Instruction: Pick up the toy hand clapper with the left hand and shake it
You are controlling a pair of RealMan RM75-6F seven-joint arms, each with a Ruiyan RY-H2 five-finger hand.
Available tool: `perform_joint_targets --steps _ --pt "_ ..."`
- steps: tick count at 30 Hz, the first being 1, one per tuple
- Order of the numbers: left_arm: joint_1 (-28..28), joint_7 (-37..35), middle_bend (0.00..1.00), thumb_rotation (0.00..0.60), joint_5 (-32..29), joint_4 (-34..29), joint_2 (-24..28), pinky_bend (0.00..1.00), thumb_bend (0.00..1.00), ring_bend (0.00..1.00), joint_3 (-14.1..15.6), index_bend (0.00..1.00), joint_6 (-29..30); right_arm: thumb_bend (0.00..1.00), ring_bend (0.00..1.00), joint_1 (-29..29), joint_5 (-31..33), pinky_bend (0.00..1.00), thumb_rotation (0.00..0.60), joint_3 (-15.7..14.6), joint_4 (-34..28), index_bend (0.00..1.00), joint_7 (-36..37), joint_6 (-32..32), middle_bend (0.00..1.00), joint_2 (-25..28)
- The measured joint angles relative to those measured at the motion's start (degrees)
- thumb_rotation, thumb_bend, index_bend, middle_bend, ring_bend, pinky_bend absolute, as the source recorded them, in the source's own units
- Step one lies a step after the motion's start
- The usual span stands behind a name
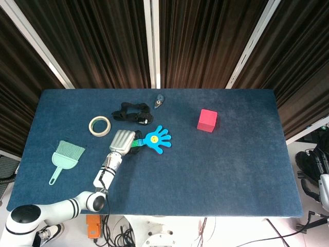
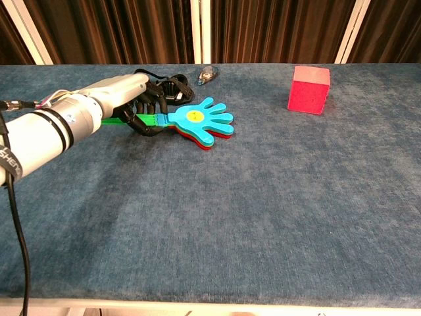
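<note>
The toy hand clapper (image 1: 156, 139) (image 2: 200, 120) has blue, yellow and red hand-shaped plates on a green handle. My left hand (image 1: 122, 141) (image 2: 135, 105) grips that handle, fingers curled around it, and holds the clapper just above the blue cloth, plates pointing right. In the chest view the plates cast a small shadow on the table. My right hand shows partly at the right edge of the head view.
A black strap (image 1: 132, 113) lies just behind the clapper, with a tape roll (image 1: 99, 125) to its left and a green dustpan brush (image 1: 65, 157) further left. A small blue-grey clip (image 1: 160, 101) sits at the back, a red cube (image 1: 207, 120) (image 2: 308, 89) to the right.
</note>
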Motion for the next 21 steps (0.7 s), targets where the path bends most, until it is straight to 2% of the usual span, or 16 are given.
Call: perform_joint_targets --steps 4,9,13,15,18,21 --pt "-0.1 2.5 0.74 0.6 -1.1 -0.7 1.0 0.92 0.42 0.73 0.6 0.58 -0.5 0.3 0.0 0.1 -0.3 0.0 0.6 0.0 -0.1 0.0 0.1 0.2 0.0 0.0" --pt "-0.4 4.9 0.81 0.6 -3.3 -1.6 2.1 0.95 0.42 0.81 0.9 0.52 -1.6 0.3 0.0 0.2 -0.7 0.0 0.6 0.0 0.3 0.0 0.6 0.3 0.0 -0.2" --pt "-0.5 5.0 0.84 0.6 -4.9 -2.8 2.8 0.97 0.41 0.86 0.7 0.36 -2.5 0.3 0.0 0.2 -0.8 0.0 0.6 0.0 0.6 0.0 0.8 0.5 0.0 -0.3" --pt "-0.5 4.3 0.87 0.6 -5.4 -3.2 3.1 0.99 0.4 0.89 0.5 0.32 -2.9 0.3 0.0 0.2 -0.8 0.0 0.6 0.0 0.6 0.0 0.9 0.5 0.0 -0.3" --pt "-0.4 2.9 0.92 0.6 -6.1 -3.8 3.4 1.0 0.4 0.93 0.1 0.33 -3.4 0.3 0.0 0.1 -0.7 0.0 0.6 0.1 0.6 0.0 0.9 0.5 0.0 -0.2" --pt "-0.5 2.7 0.98 0.6 -6.4 -3.8 3.4 1.0 0.39 0.97 0.1 0.42 -3.2 0.3 0.0 0.2 -0.7 0.0 0.6 0.0 0.6 0.0 0.9 0.4 0.0 -0.2"
